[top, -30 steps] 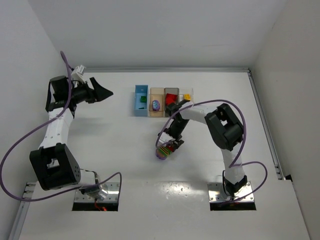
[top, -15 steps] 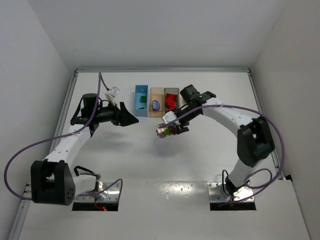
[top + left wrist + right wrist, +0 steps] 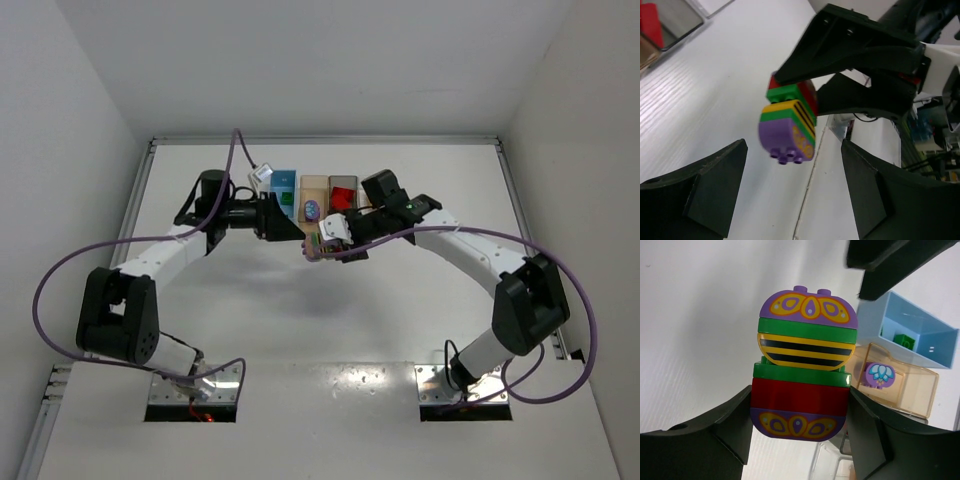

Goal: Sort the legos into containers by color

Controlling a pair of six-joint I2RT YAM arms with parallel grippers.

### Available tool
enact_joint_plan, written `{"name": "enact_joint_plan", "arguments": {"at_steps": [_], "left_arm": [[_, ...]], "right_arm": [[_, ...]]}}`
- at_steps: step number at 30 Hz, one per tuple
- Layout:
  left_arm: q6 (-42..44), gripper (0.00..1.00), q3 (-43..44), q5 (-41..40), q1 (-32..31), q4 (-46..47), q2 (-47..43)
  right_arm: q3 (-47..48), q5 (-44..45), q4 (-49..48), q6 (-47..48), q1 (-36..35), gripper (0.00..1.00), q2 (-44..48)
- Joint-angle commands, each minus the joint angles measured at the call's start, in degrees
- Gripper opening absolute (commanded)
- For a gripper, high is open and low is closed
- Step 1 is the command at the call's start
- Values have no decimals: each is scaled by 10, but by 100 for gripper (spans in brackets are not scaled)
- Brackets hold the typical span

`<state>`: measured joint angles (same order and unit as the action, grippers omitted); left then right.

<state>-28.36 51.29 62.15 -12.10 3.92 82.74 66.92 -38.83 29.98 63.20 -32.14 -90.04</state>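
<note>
Some legos (image 3: 879, 375) were already dropped in the blue bin (image 3: 920, 322), tan bin (image 3: 912, 390) and dark grey bin (image 3: 343, 179), but the mixed clump (image 3: 805, 365) was gripped tight in the air by the right gripper (image 3: 800, 412), between the wide-open left gripper's (image 3: 795, 190) fingers, not yet split.

purple, green, yellow, red lego clump (image 3: 802, 370) aloft near tan bin (image 3: 912, 387).

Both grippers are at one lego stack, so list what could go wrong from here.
1. The right gripper pinches the lego stack only around its red layer; a pull could snap it unevenly and drop pieces.
2. The open left gripper is close; fingers may collide.
3. Falling bricks could land in the tan bin nearby.
</note>
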Motion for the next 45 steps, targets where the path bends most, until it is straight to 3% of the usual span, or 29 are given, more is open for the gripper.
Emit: {"name": "enact_joint_plan", "arguments": {"at_steps": [1,22,25,26,32,33,36,45], "left_arm": [[-8,82,23,39,-17,37,1],[74,82,35,10,-22,-39,45],[74,73,46,23,-22,-39,58],[74,64,46,23,-22,-39,58],[61,32,51,75,-22,-29,69],[61,22,51,80,-22,-29,69],[61,10,44,87,-22,-29,63],[84,6,-14,92,2,-52,-4]], "right_arm": [[1,3,-55,-48,-9,1,27],[-6,38,-84,-82,-26,0,51],[-6,38,-84,-82,-26,0,57],[-6,43,-84,-82,-26,0,57],[-12,48,-96,-82,-26,0,57],[-18,48,-96,-82,-26,0,57],[-40,66,-108,-82,-26,0,57],[-116,102,-92,-82,-3,0,111]]}}
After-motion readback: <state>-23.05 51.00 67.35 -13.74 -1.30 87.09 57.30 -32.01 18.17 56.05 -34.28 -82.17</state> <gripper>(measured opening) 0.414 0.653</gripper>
